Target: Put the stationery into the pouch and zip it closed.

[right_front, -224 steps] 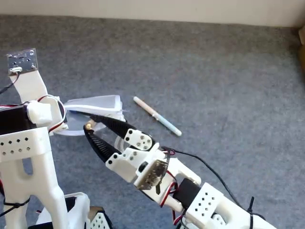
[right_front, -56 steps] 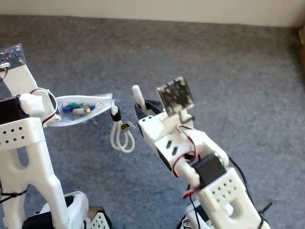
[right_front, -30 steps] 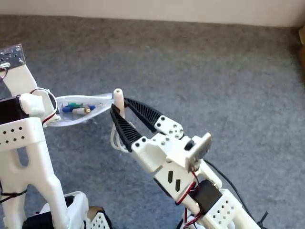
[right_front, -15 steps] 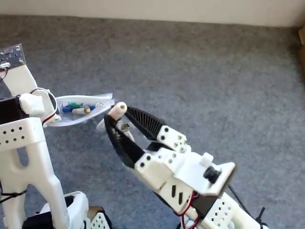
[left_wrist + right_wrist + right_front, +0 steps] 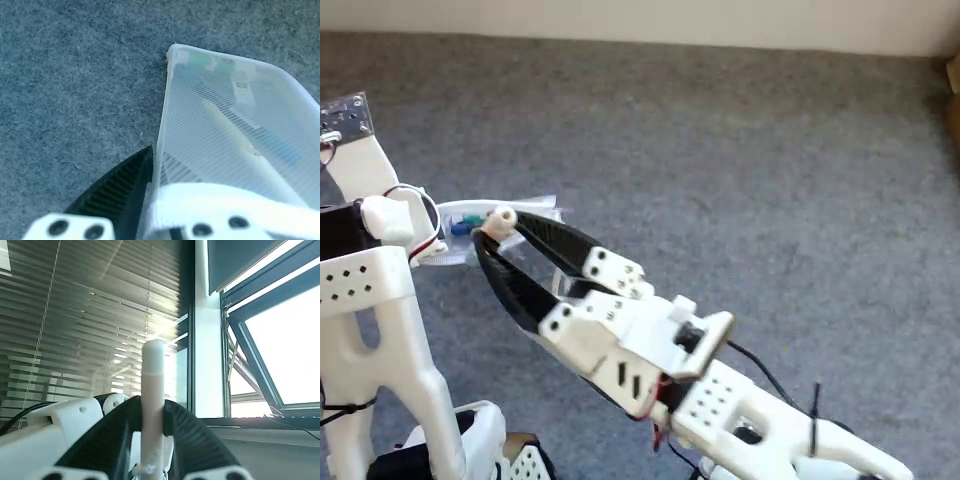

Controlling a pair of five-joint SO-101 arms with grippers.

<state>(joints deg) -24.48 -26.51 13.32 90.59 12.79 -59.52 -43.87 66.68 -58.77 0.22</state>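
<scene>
left tool: clamped on pouch edge | right tool: gripping pen, cap over pouch | pouch: held up by left tool, 9 o'clock in high view, other stationery seen inside

High view: the pouch is held up over the carpeted surface toward 9 o'clock from centre. Its 9 o'clock end is clamped in the left gripper, whose arm stands at the 8 o'clock edge. The right arm enters from 5 o'clock and extends toward 10 o'clock. The right gripper pinches a pen between its fingers; the pen's end sits over the pouch, just at 3 o'clock of the stationery pieces lying inside it.
</scene>
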